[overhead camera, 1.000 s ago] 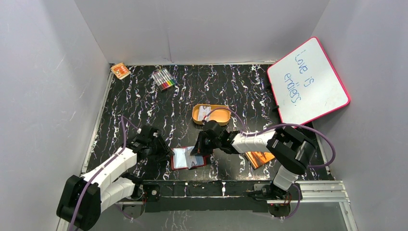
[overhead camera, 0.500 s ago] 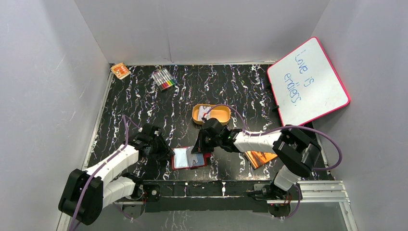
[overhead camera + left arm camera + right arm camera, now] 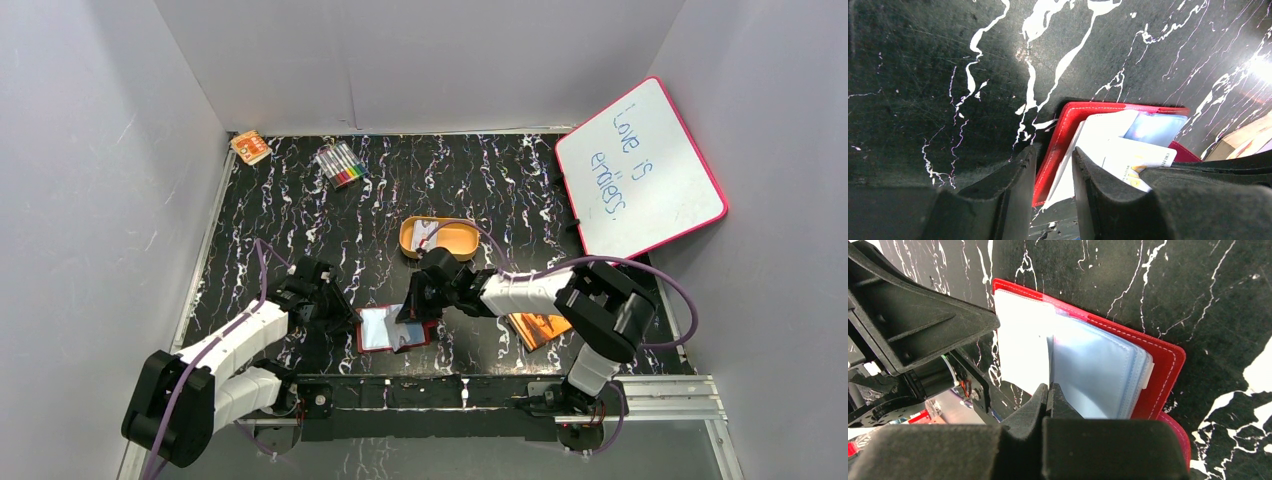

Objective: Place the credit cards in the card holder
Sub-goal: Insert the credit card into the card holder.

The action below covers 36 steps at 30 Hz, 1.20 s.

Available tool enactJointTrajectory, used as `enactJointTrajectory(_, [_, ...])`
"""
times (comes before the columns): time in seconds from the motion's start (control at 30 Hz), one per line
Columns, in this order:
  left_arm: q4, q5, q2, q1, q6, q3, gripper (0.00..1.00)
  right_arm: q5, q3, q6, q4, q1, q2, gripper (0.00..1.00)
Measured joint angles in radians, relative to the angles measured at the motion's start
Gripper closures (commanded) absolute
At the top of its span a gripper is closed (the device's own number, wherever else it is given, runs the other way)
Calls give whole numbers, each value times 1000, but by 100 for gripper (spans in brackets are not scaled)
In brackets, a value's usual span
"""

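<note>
Black, white-veined surface (image 3: 300, 220) is carrying everything, with grey panels walling it in. Near its front edge the holder (image 3: 380, 330) is lying open, red cover down and pale pockets up, between the tips of the two arms. Left jaws are parted astride the holder's left red edge. In the left wrist view one finger (image 3: 1010, 200) is sitting outside the cover and the other (image 3: 1098, 200) on the pocket side. Right jaws are pressing together on a thin pale card (image 3: 1133, 157) over the pockets. From the right wrist it is showing only edge-on, standing up from the bluish sleeves. Behind the holder a tin (image 3: 440, 238) is sitting, with something pale inside that I cannot make out. A booklet (image 3: 538, 328) is lying partly under the right arm (image 3: 520, 292). Markers (image 3: 341, 164) and a small orange box (image 3: 250, 147) are resting at the far left. A whiteboard (image 3: 640, 170) is leaning against the right wall.
</note>
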Motion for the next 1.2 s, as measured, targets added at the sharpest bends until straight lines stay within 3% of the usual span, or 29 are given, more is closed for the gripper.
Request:
enactJointTrajectory(0.9, [2,1,8,0,-8,2,70,39,-50,81,214,-6,66,100])
enactJointTrajectory(1.2, [-30,-6,5,0,-10,17,66,46,-52,84,264,-8,86,100])
